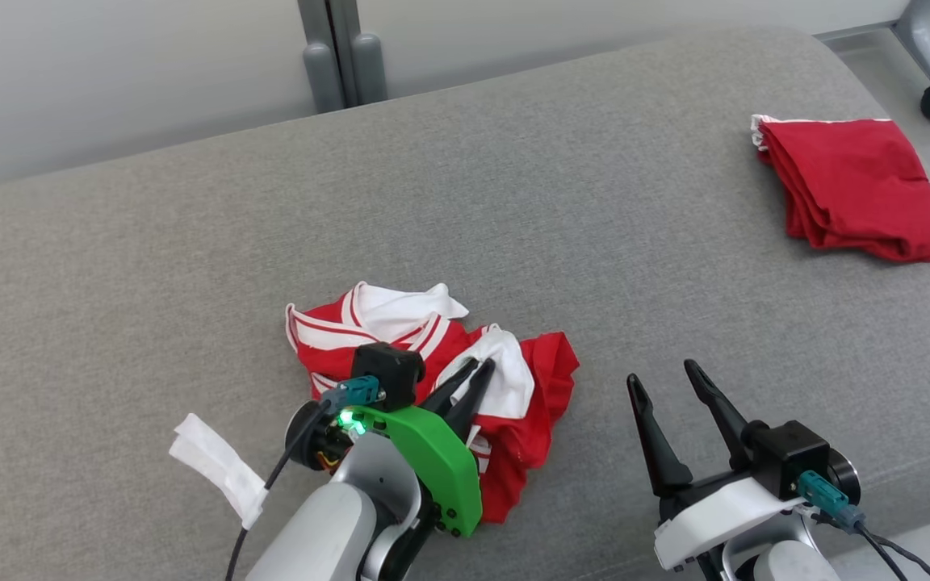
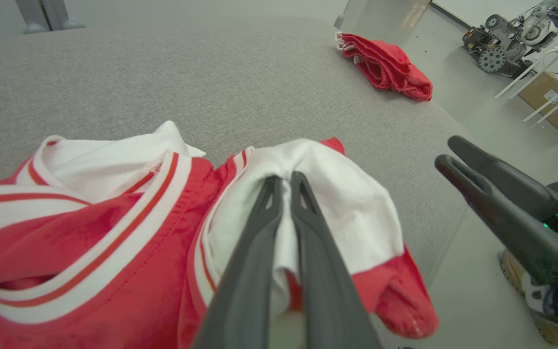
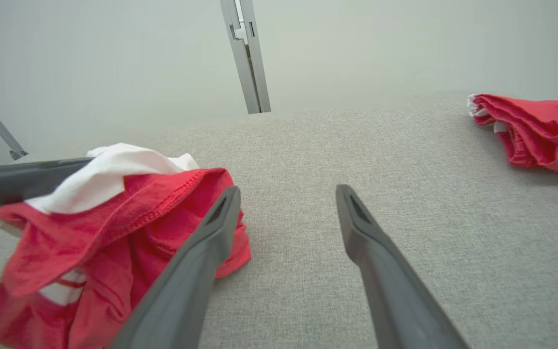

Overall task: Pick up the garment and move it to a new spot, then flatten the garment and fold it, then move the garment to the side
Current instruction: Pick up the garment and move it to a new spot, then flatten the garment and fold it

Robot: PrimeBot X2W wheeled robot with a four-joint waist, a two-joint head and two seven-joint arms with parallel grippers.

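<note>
Left hand [image 1: 481,367] pinches crumpled garment [image 1: 328,339] on grey cushion [image 1: 513,202]; right hand [image 1: 661,373] spread.

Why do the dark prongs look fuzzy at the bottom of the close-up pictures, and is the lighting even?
Head view: soft even light, crumpled garment sharp, faint shadows on the grey cushion. Left wrist view: the left gripper blurs toward the lens, too close to focus. Right wrist view: the right gripper likewise soft low down, pale wall washed out.
</note>
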